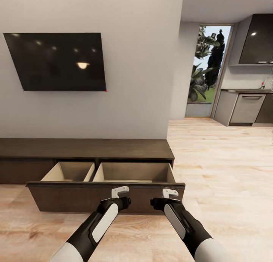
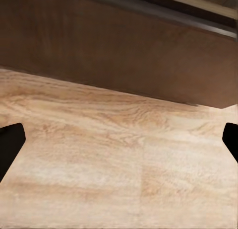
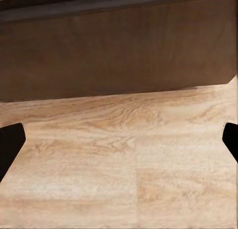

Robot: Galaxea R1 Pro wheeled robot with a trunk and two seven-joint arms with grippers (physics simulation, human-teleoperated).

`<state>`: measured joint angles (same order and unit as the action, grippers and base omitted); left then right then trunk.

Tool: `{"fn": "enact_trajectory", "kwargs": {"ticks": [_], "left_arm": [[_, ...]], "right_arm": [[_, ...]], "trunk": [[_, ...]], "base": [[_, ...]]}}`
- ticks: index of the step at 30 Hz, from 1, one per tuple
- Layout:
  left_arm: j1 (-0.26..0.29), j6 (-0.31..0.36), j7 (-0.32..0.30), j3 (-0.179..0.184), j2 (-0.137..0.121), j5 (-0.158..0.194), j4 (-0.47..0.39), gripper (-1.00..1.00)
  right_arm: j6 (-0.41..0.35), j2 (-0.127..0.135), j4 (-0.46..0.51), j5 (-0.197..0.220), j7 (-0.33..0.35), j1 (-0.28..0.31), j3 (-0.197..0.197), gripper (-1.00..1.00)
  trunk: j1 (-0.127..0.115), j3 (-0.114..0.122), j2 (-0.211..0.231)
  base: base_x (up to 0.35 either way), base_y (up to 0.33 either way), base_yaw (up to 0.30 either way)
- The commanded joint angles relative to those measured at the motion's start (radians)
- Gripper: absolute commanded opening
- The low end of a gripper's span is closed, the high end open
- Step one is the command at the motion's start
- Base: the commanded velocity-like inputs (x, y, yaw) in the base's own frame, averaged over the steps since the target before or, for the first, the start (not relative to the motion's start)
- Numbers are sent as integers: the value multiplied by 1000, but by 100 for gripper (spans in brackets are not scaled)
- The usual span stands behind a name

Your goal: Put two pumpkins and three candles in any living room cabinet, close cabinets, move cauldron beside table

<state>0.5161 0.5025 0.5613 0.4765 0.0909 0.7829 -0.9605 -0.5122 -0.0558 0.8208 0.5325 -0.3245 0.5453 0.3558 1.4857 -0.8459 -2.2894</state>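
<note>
Both arms reach low; left gripper [image 1: 120, 192] and right gripper [image 1: 169, 194], jaws apart and empty, face the cabinet [image 1: 87, 148] drawer front [image 1: 76, 197], pulled out for loading.

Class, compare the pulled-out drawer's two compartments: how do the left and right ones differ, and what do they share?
The left pale-wood compartment is narrower; the right pale-wood compartment is clearly wider. The left one sits beside the closed dark-brown cabinet front; the right one reaches the cabinet's end. Both look empty and share one dark front panel.
</note>
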Motion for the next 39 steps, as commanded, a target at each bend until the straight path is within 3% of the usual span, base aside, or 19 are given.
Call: {"fn": "enact_trajectory", "kwargs": {"ticks": [1, 15, 26, 29, 32, 39], "left_arm": [[1, 1, 9, 2, 0, 9, -1, 100], [1, -1, 7, 1, -1, 10, -1, 100], [1, -4, 3, 0, -3, 0, 2, 100], [-11, -9, 4, 5, -20, -17, -4, 100], [-8, 8, 18, 7, -37, -4, -5, 100], [-7, 47, 19, 11, -50, -7, -34, 100]], "right_arm": [[-1, 1, 1, 10, -10, 1, 3, 100], [0, 1, 1, 10, -10, 1, 3, 100], [5, 1, 1, 11, -9, 1, 2, 100], [11, 7, 11, -1, -4, -1, 19, 100], [-6, 7, 27, -1, -11, 3, 30, 100], [-11, 7, 10, -2, 1, -2, 29, 100]], "trunk": [[-1, -1, -1], [-1, -1, -1], [41, -36, -78], [41, -35, -77], [41, -35, -77], [41, -35, -77]], "base": [[-309, 0, 0], [-96, 0, 0], [0, 0, 0], [-29, 0, 0], [-113, 0, 0], [-153, 0, 0]]}}
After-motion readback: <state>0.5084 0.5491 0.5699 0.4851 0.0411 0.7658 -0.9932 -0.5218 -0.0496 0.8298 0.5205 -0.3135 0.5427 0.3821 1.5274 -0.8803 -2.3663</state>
